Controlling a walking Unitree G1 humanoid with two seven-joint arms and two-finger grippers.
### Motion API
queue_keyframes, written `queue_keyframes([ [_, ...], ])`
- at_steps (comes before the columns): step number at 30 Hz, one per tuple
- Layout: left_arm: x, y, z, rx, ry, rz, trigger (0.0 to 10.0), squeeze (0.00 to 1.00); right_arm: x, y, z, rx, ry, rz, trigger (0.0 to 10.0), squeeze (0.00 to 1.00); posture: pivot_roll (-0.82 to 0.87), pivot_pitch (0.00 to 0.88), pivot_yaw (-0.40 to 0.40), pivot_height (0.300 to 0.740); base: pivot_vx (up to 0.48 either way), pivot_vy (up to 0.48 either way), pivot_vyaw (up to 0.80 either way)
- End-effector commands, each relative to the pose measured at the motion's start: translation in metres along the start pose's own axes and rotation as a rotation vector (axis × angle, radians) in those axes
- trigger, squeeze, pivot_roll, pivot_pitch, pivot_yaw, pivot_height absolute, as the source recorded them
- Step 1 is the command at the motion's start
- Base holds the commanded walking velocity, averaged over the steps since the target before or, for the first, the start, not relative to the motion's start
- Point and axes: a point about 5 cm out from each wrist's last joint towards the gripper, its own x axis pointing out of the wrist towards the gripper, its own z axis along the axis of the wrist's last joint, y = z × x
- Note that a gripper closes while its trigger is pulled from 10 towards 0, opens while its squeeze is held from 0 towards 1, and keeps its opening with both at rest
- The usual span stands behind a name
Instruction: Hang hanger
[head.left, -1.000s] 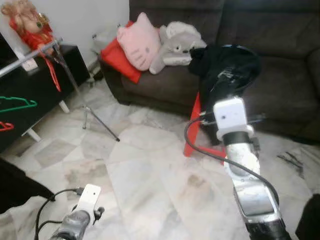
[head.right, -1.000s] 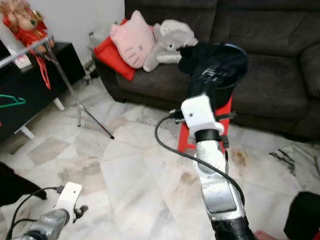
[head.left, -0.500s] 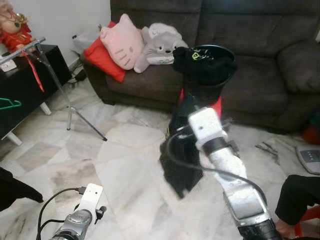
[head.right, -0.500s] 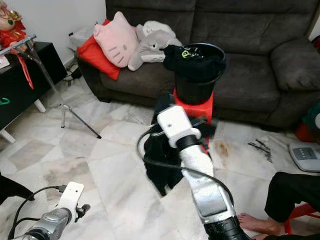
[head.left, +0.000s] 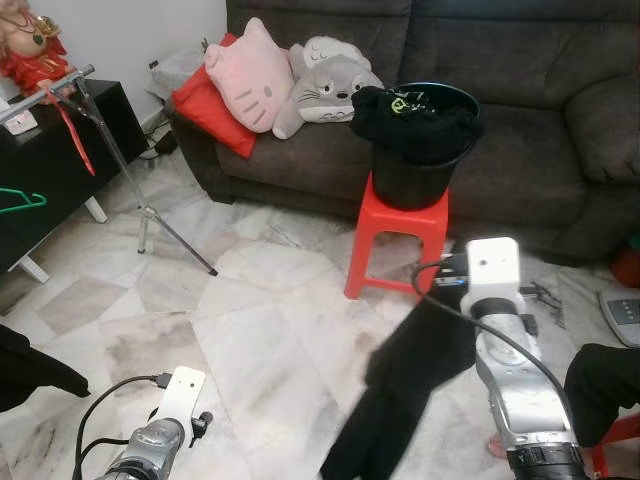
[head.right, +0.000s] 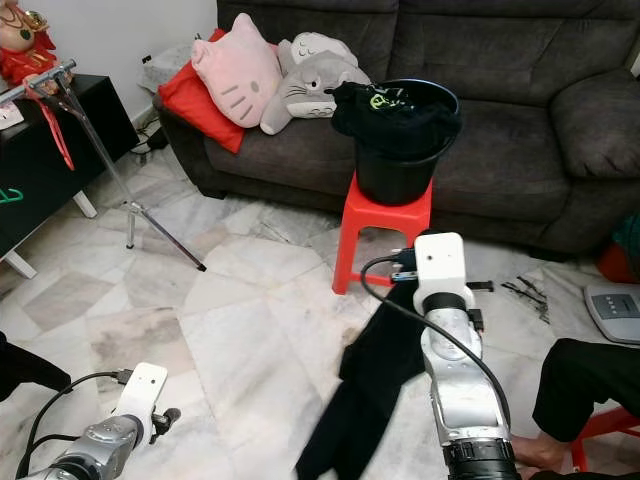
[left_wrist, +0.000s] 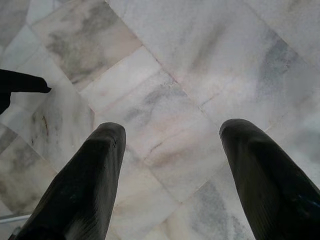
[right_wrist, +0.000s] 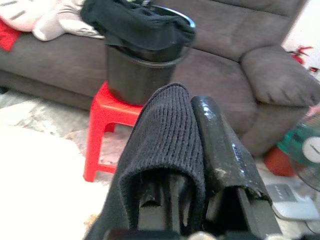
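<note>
Gripping black garment, right hand near red stool, bucket atop, left hand apparently open.

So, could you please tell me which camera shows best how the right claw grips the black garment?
The right wrist view: the black garment is folded over one finger, claw shut. Both eye views show it dangling from the right claw to the floor.

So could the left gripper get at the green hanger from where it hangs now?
Probably not: the left gripper hangs low over the marble floor, open and idle, while the green hanger sits well off beside the black cabinet.
</note>
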Motion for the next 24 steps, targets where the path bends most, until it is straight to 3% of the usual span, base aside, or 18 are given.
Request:
queue_keyframes([
  [1, -0.001, 0.003, -0.004, -0.009, 0.019, 0.005, 10.0, 0.0, 0.001, -0.002, 0.008, 0.019, -0.032, -0.027, 10.0, 0.0, -0.1, 0.029, 0.07, 0.74, 0.0, 0.0, 0.0],
  [4, -0.001, 0.003, -0.006, -0.013, 0.02, 0.001, 10.0, 0.0, 0.003, -0.001, 0.011, 0.008, -0.045, -0.034, 10.0, 0.0, -0.1, 0.028, 0.069, 0.74, 0.0, 0.0, 0.0],
  [12, -0.001, 0.004, -0.009, -0.009, 0.032, 0.006, 10.0, 0.0, 0.001, 0.013, 0.019, -0.017, -0.093, 0.015, 10.0, 0.0, -0.11, 0.015, 0.073, 0.74, 0.0, 0.0, 0.8],
  [24, -0.002, 0.004, -0.012, 0.002, 0.048, 0.01, 10.0, 0.0, 0.001, 0.014, 0.018, -0.019, -0.095, 0.024, 10.0, 0.0, -0.11, 0.0, 0.067, 0.74, 0.0, 0.0, 0.8],
])
